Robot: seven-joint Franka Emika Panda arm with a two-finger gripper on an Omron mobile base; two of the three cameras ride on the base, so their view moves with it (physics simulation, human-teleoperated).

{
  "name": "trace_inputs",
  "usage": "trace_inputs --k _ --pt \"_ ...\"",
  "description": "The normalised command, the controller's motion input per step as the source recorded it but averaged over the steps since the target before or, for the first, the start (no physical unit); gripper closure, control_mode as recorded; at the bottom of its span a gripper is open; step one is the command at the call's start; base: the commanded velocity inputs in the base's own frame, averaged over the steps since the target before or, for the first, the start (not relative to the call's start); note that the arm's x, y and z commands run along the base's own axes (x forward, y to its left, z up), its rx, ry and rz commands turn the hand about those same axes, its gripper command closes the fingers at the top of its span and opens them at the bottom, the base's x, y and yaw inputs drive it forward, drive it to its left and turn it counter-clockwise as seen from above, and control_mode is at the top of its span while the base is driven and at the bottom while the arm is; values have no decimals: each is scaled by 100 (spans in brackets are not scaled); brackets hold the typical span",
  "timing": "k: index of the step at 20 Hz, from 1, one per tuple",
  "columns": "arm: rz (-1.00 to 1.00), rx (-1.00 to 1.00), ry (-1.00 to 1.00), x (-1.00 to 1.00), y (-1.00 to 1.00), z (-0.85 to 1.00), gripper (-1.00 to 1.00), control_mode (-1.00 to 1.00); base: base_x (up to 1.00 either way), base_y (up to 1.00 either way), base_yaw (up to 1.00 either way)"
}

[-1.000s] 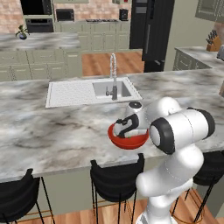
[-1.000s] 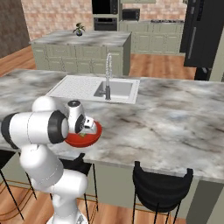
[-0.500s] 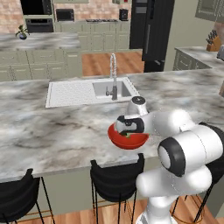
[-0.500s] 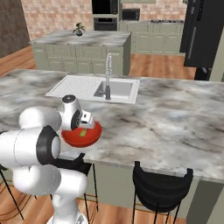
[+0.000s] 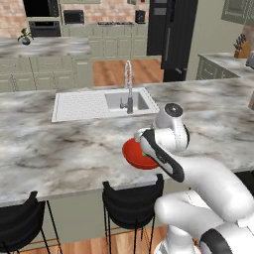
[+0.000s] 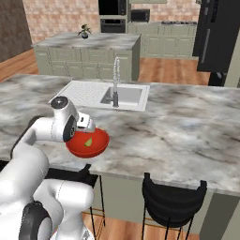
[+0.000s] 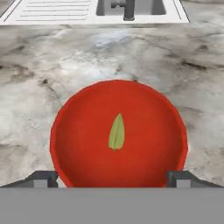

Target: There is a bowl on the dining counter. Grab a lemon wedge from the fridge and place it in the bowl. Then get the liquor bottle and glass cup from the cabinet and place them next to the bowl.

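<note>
Lemon wedge (image 7: 116, 132) lies flat in the middle of the red bowl (image 7: 78, 131), a small yellow-green sliver on the bowl floor, touching nothing else. Also seen in right base view as a pale green bit (image 6: 87, 141) inside the bowl (image 6: 96, 146).

Bowl sits on the dining counter (image 5: 59, 149), near the front edge, on the marble between the sink (image 5: 124, 100) and the stools. Steel tap (image 5: 129, 84) stands at the sink, well behind the bowl.

Gripper (image 7: 113, 177) hangs just above the bowl, jaws spread wide, roughly as wide as the bowl itself, w/ nothing between them. Fingertips (image 7: 43, 178) show at either side of the bowl's near rim in hand view; can't tell if they touch the rim. In left base view the arm's wrist covers the right part of the bowl (image 5: 133, 155).

Black stools (image 5: 131, 203) are tucked under the counter's front edge. Fridge (image 5: 171, 37) stands at the far side of the kitchen, doors open. A second island w/ a small plant (image 6: 85, 31) sits beyond the sink in right base view.
</note>
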Motion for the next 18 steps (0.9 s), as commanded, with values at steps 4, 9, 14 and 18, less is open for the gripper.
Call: trace_inputs --k 4,9,14,18 --pt "0 4 0 -49 0 100 -100 -100 0 0 0" --pt "0 8 1 -48 -28 100 -100 -100 0 0 0" --pt "0 10 1 -54 -33 100 -100 -100 0 0 0" --pt "0 3 0 -67 -12 89 -100 -100 0 0 0"
